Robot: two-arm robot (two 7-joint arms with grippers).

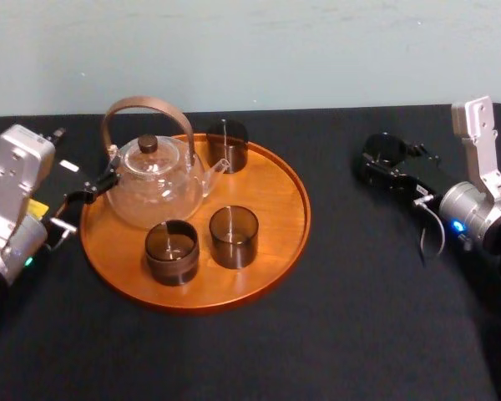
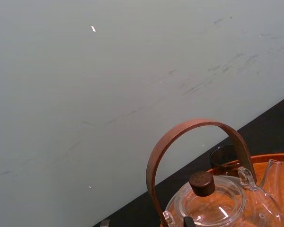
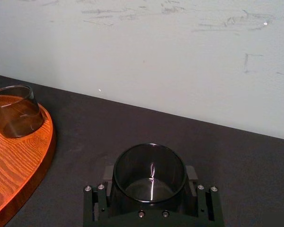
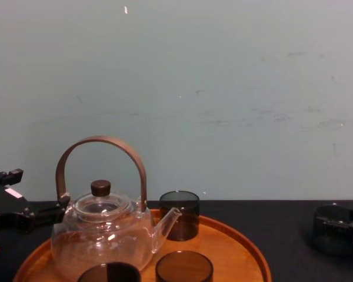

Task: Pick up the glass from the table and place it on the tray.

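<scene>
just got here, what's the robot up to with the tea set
The right gripper is around a dark glass standing on the table, right of the tray. The tray holds a teapot and three more glasses. The left gripper sits at the tray's left edge, beside the teapot.

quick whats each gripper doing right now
left gripper: cannot tell, beside the teapot
right gripper: jaws closed on the glass
</scene>
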